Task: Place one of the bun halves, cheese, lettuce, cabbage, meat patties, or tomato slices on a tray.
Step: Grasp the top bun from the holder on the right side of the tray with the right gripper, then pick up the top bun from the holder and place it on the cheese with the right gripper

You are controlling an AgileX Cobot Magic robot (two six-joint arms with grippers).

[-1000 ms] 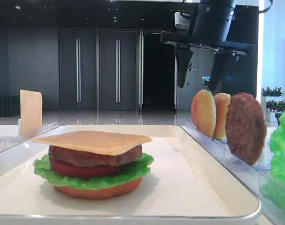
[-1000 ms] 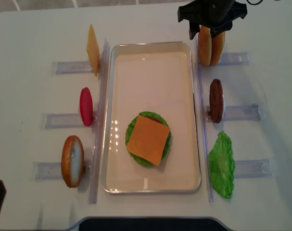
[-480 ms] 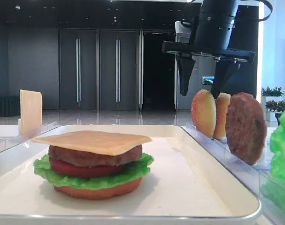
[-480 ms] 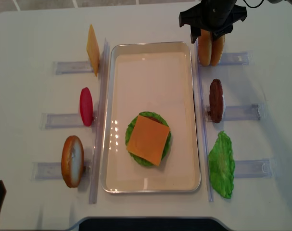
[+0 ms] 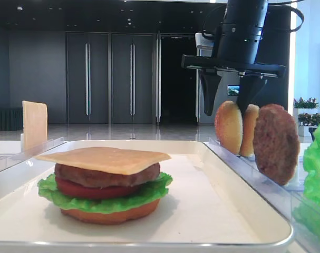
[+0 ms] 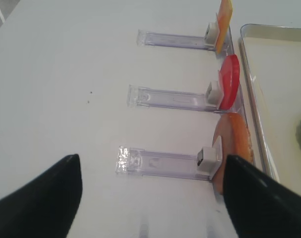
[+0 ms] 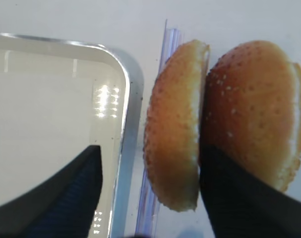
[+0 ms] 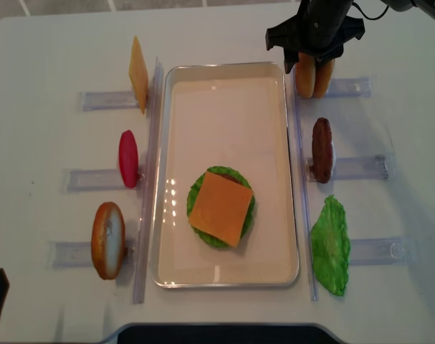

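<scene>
Fingers of your right gripper (image 7: 150, 193) spread apart, straddling one of two bun halves (image 7: 175, 124) racked at the counter's far-right edge beside the tray (image 7: 125, 99); left gripper (image 6: 150, 198) fingers apart, nothing held.

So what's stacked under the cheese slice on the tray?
Under the cheese slice on the tray: meat patty, tomato slice, lettuce, bottom bun half. Their centres are covered; only edges show.
</scene>
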